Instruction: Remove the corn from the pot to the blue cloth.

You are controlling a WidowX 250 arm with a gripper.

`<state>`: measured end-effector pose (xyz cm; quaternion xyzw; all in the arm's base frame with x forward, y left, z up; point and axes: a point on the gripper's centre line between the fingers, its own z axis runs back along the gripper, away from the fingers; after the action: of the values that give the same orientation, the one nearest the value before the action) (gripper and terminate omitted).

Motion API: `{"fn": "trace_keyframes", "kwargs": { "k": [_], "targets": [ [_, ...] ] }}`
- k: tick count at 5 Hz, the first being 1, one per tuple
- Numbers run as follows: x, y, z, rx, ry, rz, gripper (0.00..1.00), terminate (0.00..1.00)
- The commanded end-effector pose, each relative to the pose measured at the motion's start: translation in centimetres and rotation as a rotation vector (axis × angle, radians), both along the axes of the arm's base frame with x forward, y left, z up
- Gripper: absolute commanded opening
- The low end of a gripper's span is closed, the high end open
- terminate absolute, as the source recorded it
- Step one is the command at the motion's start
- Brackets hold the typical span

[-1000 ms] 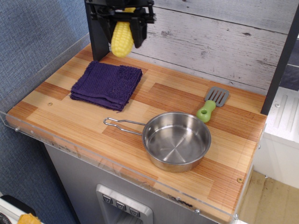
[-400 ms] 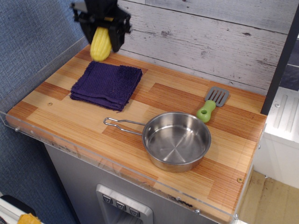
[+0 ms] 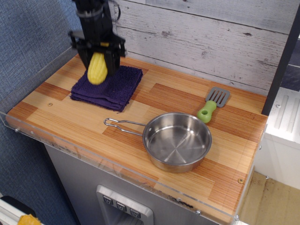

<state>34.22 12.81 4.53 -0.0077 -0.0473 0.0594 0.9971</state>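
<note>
Even, fairly bright indoor light falls from above, leaving only soft, short shadows under the pot (image 3: 177,141) and beside the blue cloth (image 3: 108,86) on the table (image 3: 154,101). The pot's steel bowl shows mild bright glare. The gripper (image 3: 97,60) and the corn (image 3: 97,68) are slightly motion-blurred; everything else is reasonably sharp, though the resolution is low.

Yellow corn (image 3: 97,69), navy-purple cloth (image 3: 117,86), shiny steel pot (image 3: 176,142), green-handled grey spatula (image 3: 212,104)

The yellow corn (image 3: 97,69) hangs upright, over the folded navy cloth (image 3: 108,86) at the counter's far left. The shiny pot (image 3: 176,141) sits empty, well apart.
</note>
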Motion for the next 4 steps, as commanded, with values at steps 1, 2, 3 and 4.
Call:
{"fn": "trace_keyframes", "kwargs": {
  "k": [1,2,3,4],
  "targets": [
    [0.2,1.6,0.5,-0.022,-0.002,0.056,0.0,0.0],
    [-0.1,1.5,1.5,-0.027,-0.025,0.08,1.0,0.0],
    [-0.3,1.0,3.9,-0.029,-0.076,0.068,1.0,0.0],
    [-0.5,-0.2,7.5,-0.064,-0.146,0.054,1.0,0.0]
  ]
}}
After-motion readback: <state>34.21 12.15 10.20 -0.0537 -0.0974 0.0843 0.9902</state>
